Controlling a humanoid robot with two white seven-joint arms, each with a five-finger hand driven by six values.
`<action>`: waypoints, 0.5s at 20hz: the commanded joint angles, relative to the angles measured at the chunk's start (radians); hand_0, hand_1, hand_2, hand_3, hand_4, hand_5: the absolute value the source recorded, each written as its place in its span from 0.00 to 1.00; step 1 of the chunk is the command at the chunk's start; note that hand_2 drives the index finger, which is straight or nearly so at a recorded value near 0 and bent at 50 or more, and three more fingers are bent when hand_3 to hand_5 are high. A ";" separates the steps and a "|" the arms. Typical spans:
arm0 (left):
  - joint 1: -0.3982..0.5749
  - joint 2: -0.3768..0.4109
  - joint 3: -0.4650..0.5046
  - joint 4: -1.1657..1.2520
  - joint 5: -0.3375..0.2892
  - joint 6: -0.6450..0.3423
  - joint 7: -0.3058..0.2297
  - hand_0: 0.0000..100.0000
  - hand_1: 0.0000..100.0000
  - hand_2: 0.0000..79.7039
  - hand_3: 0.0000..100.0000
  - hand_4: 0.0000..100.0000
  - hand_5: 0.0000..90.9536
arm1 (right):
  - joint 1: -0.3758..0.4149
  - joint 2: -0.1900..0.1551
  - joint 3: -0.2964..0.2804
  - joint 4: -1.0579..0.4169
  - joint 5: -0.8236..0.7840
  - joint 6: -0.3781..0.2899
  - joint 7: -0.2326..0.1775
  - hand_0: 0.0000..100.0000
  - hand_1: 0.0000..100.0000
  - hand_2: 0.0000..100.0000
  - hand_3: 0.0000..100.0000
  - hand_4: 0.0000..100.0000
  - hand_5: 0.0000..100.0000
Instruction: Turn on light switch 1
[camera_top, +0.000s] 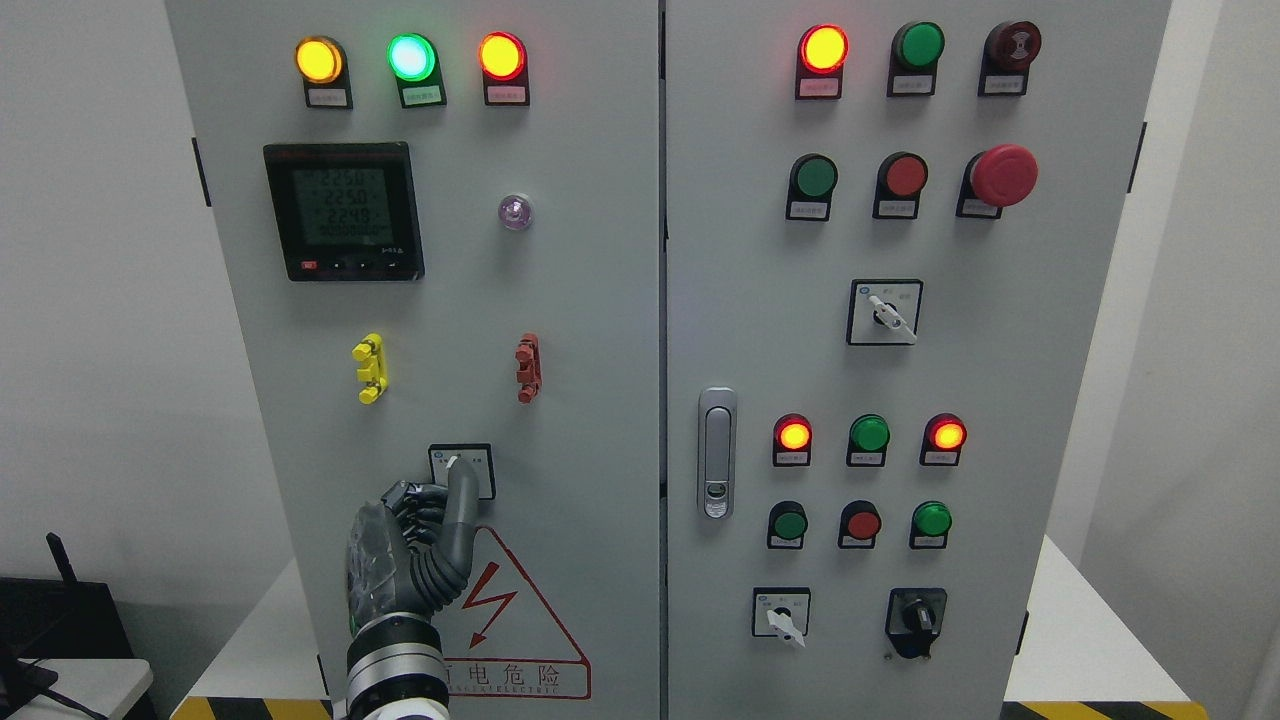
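Left hand (415, 545): fingers curled, index extended, tip apparently touching rotary switch (461, 470) knob directly above knuckles. Turning step engaged; next: rotate knob.

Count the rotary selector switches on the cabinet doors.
4: one on the left door under the left hand, one mid right door, two at its bottom: white-handled and black.
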 joint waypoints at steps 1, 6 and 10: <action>-0.001 0.000 -0.006 0.000 0.000 0.001 0.000 0.47 0.29 0.62 0.78 0.86 0.97 | 0.000 0.001 0.017 0.000 -0.025 -0.001 -0.001 0.12 0.39 0.00 0.00 0.00 0.00; -0.001 0.000 -0.006 0.000 0.000 0.001 0.000 0.49 0.29 0.62 0.79 0.86 0.96 | 0.000 0.001 0.017 0.000 -0.025 0.001 -0.001 0.12 0.39 0.00 0.00 0.00 0.00; -0.001 0.000 -0.006 0.000 0.000 0.001 -0.001 0.50 0.28 0.62 0.79 0.86 0.96 | -0.001 -0.001 0.017 0.000 -0.025 0.001 -0.001 0.12 0.39 0.00 0.00 0.00 0.00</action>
